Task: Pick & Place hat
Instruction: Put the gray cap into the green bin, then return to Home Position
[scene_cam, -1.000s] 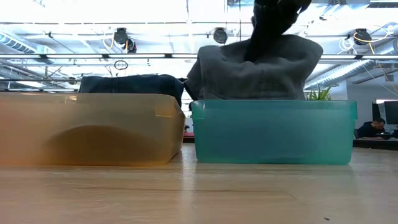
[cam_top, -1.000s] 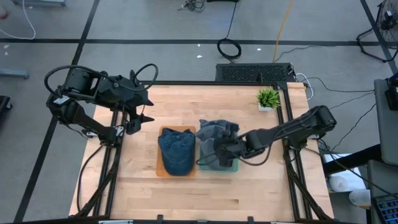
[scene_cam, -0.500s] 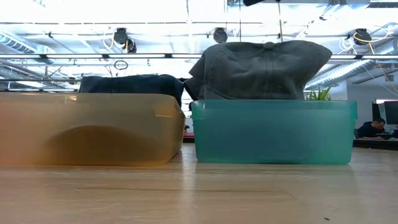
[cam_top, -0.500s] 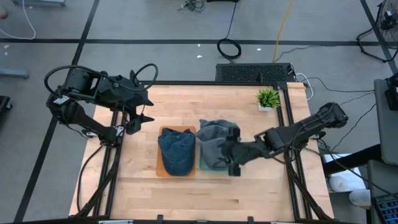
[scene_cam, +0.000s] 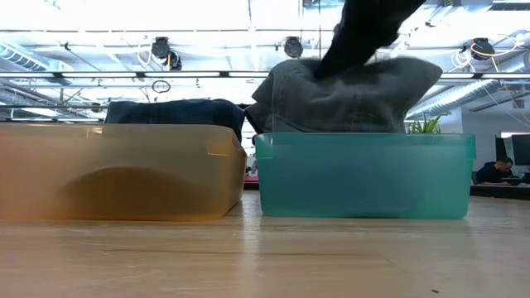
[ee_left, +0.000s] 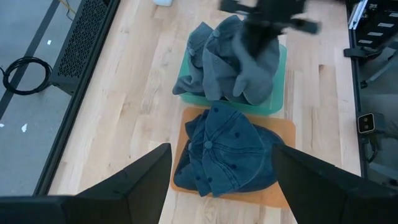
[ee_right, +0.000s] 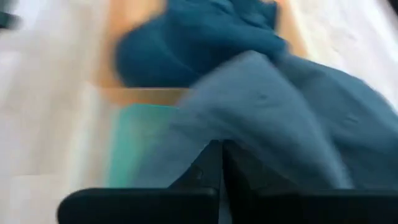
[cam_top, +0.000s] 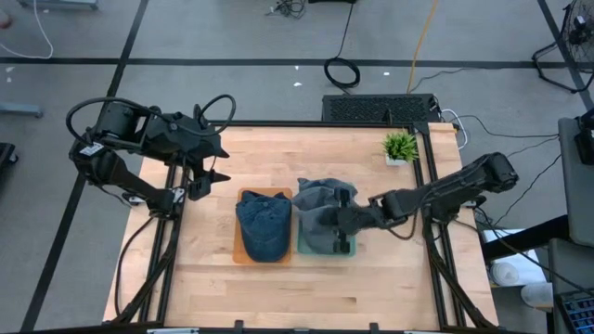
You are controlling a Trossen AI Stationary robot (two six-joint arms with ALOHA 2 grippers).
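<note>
The right gripper [cam_top: 340, 221], fingers closed, presses on the grey hat [cam_top: 318, 206] in the teal bin [scene_cam: 364, 175]; the left gripper [cam_top: 215, 165] waits open, far left.

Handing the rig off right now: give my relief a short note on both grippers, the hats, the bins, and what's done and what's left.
Right gripper: shut, pressing down into the grey hat in the teal bin; a grip is not confirmed.
Left gripper: open, holding nothing, waiting at the table's far left.
Blue hat: in the orange bin.
Done: both bins hold hats.
Left: check the right grip.
</note>
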